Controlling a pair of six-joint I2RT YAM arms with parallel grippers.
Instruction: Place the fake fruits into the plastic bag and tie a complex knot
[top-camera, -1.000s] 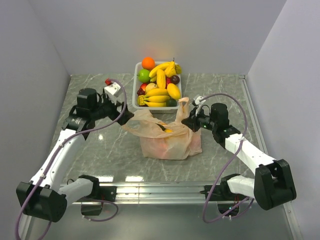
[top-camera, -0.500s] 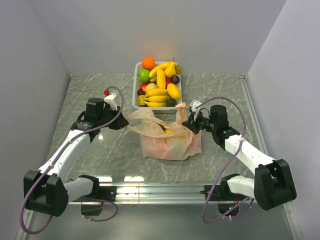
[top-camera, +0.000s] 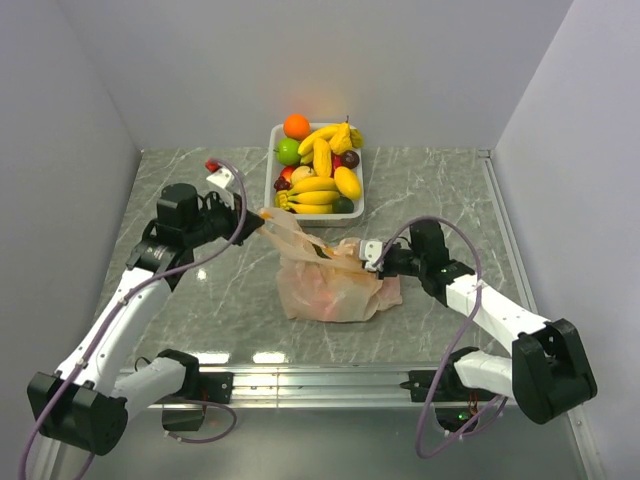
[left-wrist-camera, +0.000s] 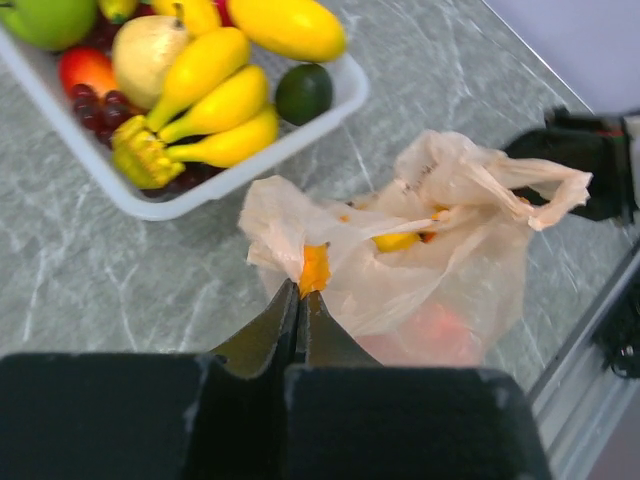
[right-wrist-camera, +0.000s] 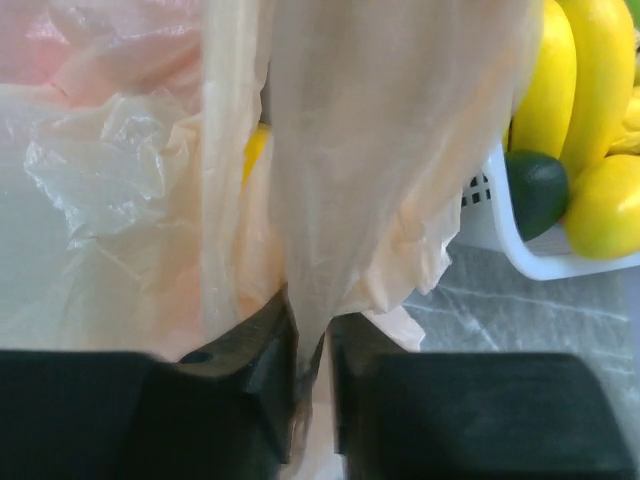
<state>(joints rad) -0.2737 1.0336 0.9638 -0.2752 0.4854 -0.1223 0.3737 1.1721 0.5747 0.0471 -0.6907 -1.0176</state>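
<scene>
The job is only partly done. A few fake fruits (left-wrist-camera: 395, 240) are showing through the thin plastic bag (top-camera: 330, 290), which is lying on the tabletop (top-camera: 440, 190) just in front of the white tray (top-camera: 271, 170). Lots more fruits, like the bananas (top-camera: 315, 190), the orange (top-camera: 296, 126) and the lime (top-camera: 288, 151), are sitting in the tray and waiting to go in. No knot is showing yet. The left gripper (left-wrist-camera: 298, 300) is pressing its jaws tight together and pinching one edge of the bag near its top. The right gripper (right-wrist-camera: 312, 345) is at the other side of the bag, its jaws nearly together, with a strip of the bag running between them. I cannot tell if it is squeezing that strip or letting it slip.
</scene>
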